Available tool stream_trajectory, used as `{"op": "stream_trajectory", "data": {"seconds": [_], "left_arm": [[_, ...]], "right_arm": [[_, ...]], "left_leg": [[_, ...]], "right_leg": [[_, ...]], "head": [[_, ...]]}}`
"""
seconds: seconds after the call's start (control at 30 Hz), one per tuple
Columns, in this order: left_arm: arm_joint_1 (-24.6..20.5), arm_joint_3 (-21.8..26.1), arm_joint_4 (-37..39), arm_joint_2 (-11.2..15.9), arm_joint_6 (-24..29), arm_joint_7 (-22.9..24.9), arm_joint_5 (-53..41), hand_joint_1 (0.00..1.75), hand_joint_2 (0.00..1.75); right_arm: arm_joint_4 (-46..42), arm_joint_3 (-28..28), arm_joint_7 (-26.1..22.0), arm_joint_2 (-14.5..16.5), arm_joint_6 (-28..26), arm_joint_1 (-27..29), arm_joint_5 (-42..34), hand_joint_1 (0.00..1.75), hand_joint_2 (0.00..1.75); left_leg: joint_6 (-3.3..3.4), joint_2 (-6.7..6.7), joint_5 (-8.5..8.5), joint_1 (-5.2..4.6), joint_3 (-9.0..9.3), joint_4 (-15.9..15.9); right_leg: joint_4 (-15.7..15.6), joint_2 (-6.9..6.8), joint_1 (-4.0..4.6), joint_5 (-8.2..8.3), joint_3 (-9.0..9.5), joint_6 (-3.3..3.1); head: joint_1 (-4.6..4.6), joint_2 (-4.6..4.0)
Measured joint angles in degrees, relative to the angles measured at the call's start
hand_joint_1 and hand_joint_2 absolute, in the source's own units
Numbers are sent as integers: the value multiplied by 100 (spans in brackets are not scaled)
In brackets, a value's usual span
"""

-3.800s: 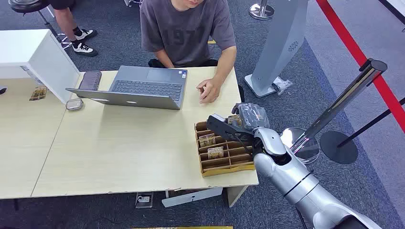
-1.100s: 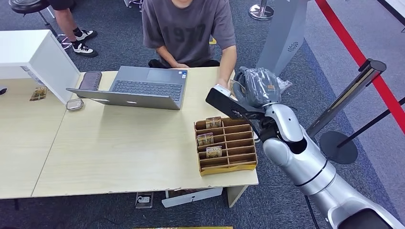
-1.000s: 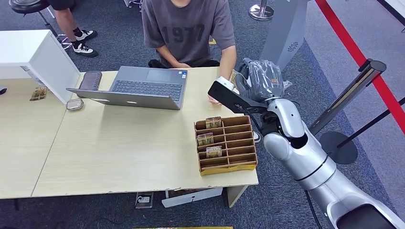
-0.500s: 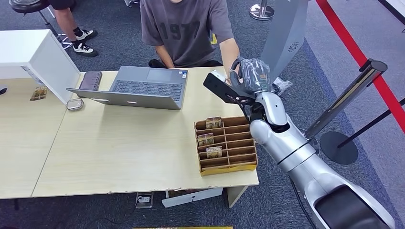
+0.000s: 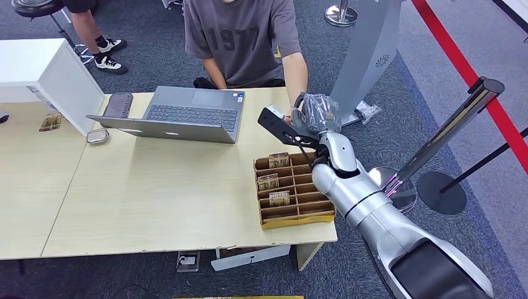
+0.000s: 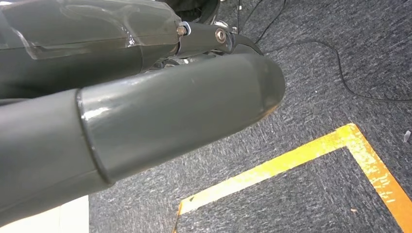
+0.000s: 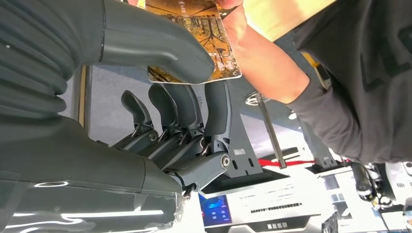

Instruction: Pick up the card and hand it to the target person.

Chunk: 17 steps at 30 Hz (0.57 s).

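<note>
My right hand [image 5: 317,112] is raised over the table's far right corner, just beyond the cardboard card tray [image 5: 319,212]. In the right wrist view the thumb [image 7: 160,41] and a finger [image 7: 217,104] of that hand [image 7: 165,121] pinch a card [image 7: 222,56] printed with an autumn forest scene. The seated person [image 5: 246,37] in a grey T-shirt reaches out, and the person's hand [image 7: 234,19] touches the card's far edge. Three more cards [image 5: 278,159] stand in the tray's left slots. My left hand [image 6: 145,121] hangs over dark carpet, its fingers hidden.
An open laptop [image 5: 187,112] sits in front of the person, left of the tray, with a phone [image 5: 117,104] and a white box [image 5: 43,68] further left. A grey kiosk [image 5: 367,56] and a barrier post [image 5: 448,131] stand right of the table [image 5: 155,199].
My right hand lifted from the tray with the card and swung toward the person. The person's hand left the tabletop and came up to meet the card.
</note>
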Motion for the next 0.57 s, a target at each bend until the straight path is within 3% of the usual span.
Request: {"op": "stream_trajectory", "data": {"seconds": [0.1, 0.13, 0.57], "left_arm": [[0, 0, 0, -2, 0, 5, -1, 0, 0], [0, 0, 0, -3, -1, 6, -1, 0, 0], [6, 0, 0, -8, 0, 26, 0, 0, 0]], "right_arm": [[118, 1, -1, 33, -2, 0, 2, 20, 175], [150, 1, -2, 41, -3, 0, 4, 3, 175], [322, 0, -117, 109, -38, 109, -247, 0, 175]], "left_leg": [[0, 0, 0, 0, 0, 0], [0, 0, 0, 0, 0, 0], [0, 4, 0, 0, 0, 1]], "right_leg": [[0, 0, 0, 0, 0, 0], [0, 0, 0, 0, 0, 0], [0, 2, 0, 0, -1, 0]], "head": [[0, 0], [0, 0], [0, 0]]}}
